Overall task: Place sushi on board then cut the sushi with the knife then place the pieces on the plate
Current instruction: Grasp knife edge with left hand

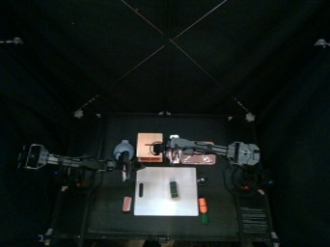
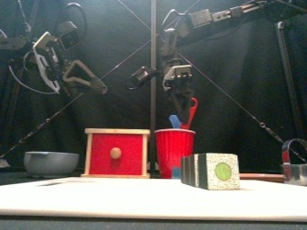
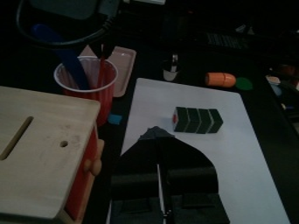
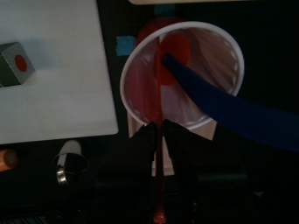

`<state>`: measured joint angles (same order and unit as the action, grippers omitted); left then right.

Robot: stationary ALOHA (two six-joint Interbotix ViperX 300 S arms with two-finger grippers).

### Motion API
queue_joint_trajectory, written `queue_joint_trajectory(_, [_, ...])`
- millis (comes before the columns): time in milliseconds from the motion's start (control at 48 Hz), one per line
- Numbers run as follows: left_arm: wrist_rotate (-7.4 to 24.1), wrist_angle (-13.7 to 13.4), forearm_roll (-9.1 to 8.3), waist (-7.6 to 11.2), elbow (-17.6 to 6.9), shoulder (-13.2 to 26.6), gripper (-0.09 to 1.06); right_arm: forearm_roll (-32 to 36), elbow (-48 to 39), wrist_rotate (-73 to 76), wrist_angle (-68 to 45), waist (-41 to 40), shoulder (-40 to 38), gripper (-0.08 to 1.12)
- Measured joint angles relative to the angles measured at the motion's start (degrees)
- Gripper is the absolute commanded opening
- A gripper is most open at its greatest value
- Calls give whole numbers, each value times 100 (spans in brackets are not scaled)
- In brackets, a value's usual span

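The dark green sushi roll (image 1: 169, 189) (image 2: 213, 171) (image 3: 197, 118) lies whole on the white cutting board (image 1: 187, 178) (image 3: 222, 162). Behind the board stands the red cup (image 2: 174, 151) (image 4: 187, 74) with the blue knife (image 2: 175, 120) (image 4: 233, 105) and the red knife (image 2: 189, 112) in it. My right gripper (image 1: 177, 146) (image 2: 178, 90) hangs straight over the cup, its jaws close together with the red knife's handle (image 4: 158, 153) between them. To the front left of the wooden box, my left gripper (image 1: 123, 154) (image 3: 158, 140) hovers shut and holds nothing.
The wooden box with the red drawer (image 2: 118, 153) (image 3: 35, 149) stands left of the cup, and a blue-grey bowl (image 2: 50, 163) lies further left. The pink tray (image 3: 121, 59) sits right of the cup. An orange toy (image 1: 126, 203) and another (image 1: 206, 205) flank the board.
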<state>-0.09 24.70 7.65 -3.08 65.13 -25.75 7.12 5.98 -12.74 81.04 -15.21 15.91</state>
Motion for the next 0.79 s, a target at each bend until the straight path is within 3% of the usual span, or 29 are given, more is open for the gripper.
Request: queue_joint_trajectory(792, [0, 0, 0, 0, 53, 0, -2, -185, 105, -26, 149, -114, 132, 54])
